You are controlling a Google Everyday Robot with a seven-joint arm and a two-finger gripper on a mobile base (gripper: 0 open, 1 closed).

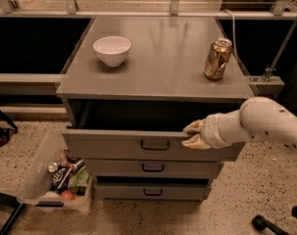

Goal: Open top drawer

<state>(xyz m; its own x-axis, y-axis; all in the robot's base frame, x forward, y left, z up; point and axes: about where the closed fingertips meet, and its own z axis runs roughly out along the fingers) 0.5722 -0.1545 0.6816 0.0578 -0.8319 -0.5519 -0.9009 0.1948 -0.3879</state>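
Top drawer [113,146] partly out, pincer [193,134] narrowly parted, clamping its front's rim

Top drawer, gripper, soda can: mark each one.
top drawer [113,145]: camera view, left half of its front panel.
gripper [191,134]: camera view, its tip at the drawer's front edge.
soda can [218,58]: camera view, middle of its body.

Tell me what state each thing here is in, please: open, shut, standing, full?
top drawer: pulled partly open.
middle drawer: looks shut.
bottom drawer: looks shut.
gripper: at the top drawer's front edge, right of its handle.
can: upright.
bowl: upright, looks empty.
plastic bin: on the floor, holding clutter.
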